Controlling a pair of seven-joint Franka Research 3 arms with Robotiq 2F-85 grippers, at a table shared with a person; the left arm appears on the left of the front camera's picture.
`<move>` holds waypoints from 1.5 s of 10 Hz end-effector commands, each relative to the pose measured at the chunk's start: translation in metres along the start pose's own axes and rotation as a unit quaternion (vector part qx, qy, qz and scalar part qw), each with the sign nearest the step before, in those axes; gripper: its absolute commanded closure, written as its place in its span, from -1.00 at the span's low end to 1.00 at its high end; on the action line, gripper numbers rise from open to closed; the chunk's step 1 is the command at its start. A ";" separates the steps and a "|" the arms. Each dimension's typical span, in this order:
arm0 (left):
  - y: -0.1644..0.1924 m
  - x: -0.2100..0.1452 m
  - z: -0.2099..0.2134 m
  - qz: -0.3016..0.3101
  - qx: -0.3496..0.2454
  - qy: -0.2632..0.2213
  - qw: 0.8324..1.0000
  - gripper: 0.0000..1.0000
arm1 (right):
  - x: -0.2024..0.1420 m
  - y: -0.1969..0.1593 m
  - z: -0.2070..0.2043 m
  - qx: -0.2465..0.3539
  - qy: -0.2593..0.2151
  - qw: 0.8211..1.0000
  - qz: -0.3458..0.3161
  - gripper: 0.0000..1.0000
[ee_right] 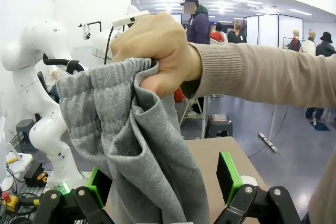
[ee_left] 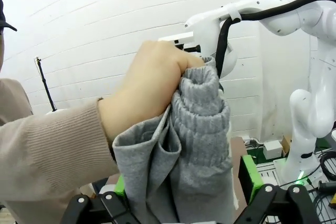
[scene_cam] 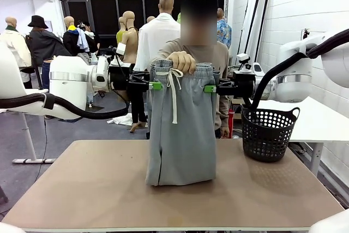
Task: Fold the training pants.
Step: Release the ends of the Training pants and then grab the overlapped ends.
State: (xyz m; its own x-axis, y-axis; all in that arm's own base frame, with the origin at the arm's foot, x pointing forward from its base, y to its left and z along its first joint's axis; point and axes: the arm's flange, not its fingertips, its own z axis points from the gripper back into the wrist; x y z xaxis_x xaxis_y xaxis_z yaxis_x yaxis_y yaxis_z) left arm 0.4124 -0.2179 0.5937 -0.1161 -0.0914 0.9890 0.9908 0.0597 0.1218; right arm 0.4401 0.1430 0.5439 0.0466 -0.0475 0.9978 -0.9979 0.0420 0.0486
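A brown table (scene_cam: 82, 189) stands in a room with a white brick wall on one side. In the front view a person across the table holds the grey pants (scene_cam: 181, 135) up by the waistband, with one fist (scene_cam: 181, 61) bunched around its middle, so the legs hang straight down and the cuffs reach the tabletop. A white drawstring (scene_cam: 174, 94) dangles down the front. The left hand (scene_cam: 154, 85) reaches in at one end of the waistband and the right hand (scene_cam: 211, 88) at the other, green pads level with the gathered band. Both are spread wide with the cloth edge between the fingers, and neither has closed on it. Beyond the right hand a black basket (scene_cam: 269, 133) sits on the table.

In the left wrist view the pants (ee_left: 184, 166) rise between the left hand's (ee_left: 184, 192) green pads (ee_left: 251, 177), which stand apart on either side of the fabric. The person's fist (ee_left: 149, 85) grips the ribbed band just above them.

In the right wrist view the right hand (ee_right: 164, 179) is likewise wide open, pads (ee_right: 229, 169) clear of the cloth, with the pants (ee_right: 142, 156) hanging between them and the person's fist (ee_right: 157, 51) clenched on the band above.
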 end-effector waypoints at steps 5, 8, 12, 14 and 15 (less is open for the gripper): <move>0.001 -0.009 -0.021 0.018 -0.018 0.025 0.999 -1.00 | 0.004 -0.006 -0.009 0.009 0.000 1.000 -0.002 -1.00; 0.010 -0.010 -0.034 -0.006 -0.008 0.032 0.999 -1.00 | 0.002 -0.008 -0.018 0.020 0.010 1.000 0.001 -1.00; 0.013 -0.010 -0.041 -0.019 -0.004 0.025 1.000 -1.00 | 0.000 -0.007 -0.032 0.036 0.030 0.999 -0.006 -1.00; 0.014 -0.011 -0.040 -0.017 -0.001 0.023 1.000 -1.00 | -0.003 -0.005 -0.040 0.048 0.038 0.998 -0.013 -1.00; 0.015 -0.011 -0.040 -0.019 0.004 0.022 1.000 -1.00 | -0.003 -0.004 -0.040 0.047 0.040 0.998 -0.013 -1.00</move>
State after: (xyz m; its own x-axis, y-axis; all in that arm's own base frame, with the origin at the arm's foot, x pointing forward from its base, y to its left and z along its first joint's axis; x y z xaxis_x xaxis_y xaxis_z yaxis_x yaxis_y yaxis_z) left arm 0.4270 -0.2522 0.5807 -0.1261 -0.1359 0.9827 0.9895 0.0529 0.1343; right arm 0.4409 0.1782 0.5388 0.0523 0.0070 0.9986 -0.9975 -0.0478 0.0525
